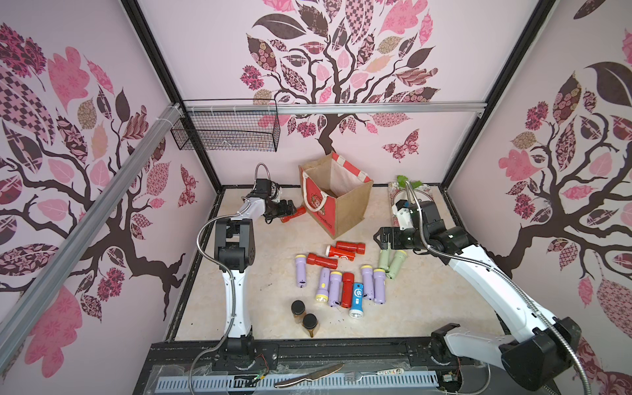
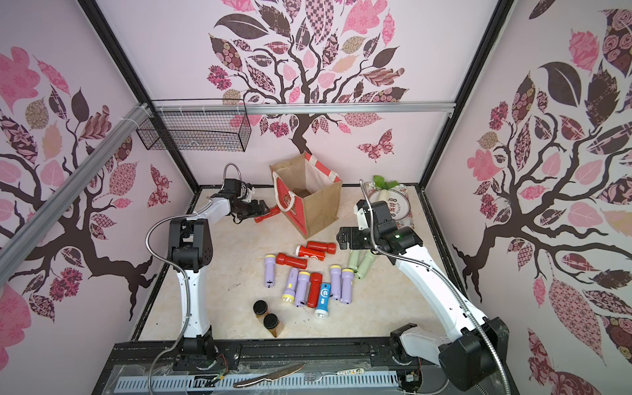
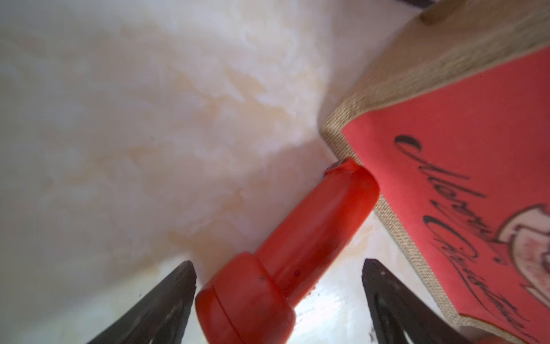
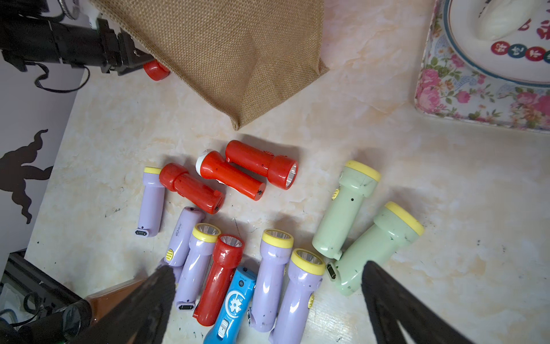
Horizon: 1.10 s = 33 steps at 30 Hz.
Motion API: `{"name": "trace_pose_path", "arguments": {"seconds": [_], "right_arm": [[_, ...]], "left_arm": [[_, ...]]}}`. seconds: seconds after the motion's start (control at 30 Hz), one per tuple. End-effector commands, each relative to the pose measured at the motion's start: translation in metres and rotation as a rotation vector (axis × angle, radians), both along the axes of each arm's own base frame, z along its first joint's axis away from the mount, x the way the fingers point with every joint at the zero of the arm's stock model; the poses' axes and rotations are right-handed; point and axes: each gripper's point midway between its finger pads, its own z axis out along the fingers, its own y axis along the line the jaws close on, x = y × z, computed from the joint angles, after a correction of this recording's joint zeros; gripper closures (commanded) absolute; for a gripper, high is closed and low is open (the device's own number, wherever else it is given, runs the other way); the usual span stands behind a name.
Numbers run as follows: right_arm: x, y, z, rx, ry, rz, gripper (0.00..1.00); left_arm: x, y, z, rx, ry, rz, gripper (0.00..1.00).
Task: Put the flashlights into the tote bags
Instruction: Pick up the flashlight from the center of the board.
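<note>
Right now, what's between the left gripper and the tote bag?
A red flashlight: its head between the jaws of the open left gripper, its tail against a bottom corner of the tote bag, in the left wrist view.

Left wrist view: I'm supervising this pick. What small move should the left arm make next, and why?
Probably close the left jaws on the small red plastic flashlight. Its wide head lies between them, and they stand open on either side. Its tail lies at the foot of the tan jute tote bag with the red printed panel, not inside it.
</note>
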Motion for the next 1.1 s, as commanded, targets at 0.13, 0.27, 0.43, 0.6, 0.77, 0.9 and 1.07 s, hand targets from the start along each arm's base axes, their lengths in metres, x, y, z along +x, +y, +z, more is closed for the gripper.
{"name": "trace_pose_path", "arguments": {"seconds": [0.13,0.27,0.43,0.6,0.77,0.9,1.07], "right_arm": [[0.006,-0.001,0.005,-0.037,-0.009,0.008,0.0],[0.005,-0.004,0.002,-0.056,-0.008,0.003,0.0],[0.004,-0.007,-0.003,-0.069,-0.009,0.001,0.0],[0.003,-0.007,-0.006,-0.075,-0.011,0.007,0.0],[0.002,-0.012,-0.005,-0.091,-0.03,-0.002,0.0],[0.004,-0.013,-0.003,-0.097,-0.042,-0.004,0.0],[0.007,-0.009,0.007,-0.072,-0.079,0.004,0.0]], "left_arm": [[-0.009,-0.005,0.015,-0.037,-0.04,-0.007,0.14],[-0.022,-0.014,0.009,-0.036,-0.018,-0.019,0.17],[-0.042,-0.031,0.002,-0.016,0.006,-0.058,0.18],[-0.058,-0.04,0.001,0.003,0.027,-0.08,0.2],[-0.07,-0.044,0.004,0.03,0.031,-0.084,0.2],[-0.063,-0.039,0.006,0.067,0.016,-0.052,0.09],[-0.04,-0.041,0.003,0.077,0.013,-0.06,0.02]]}}
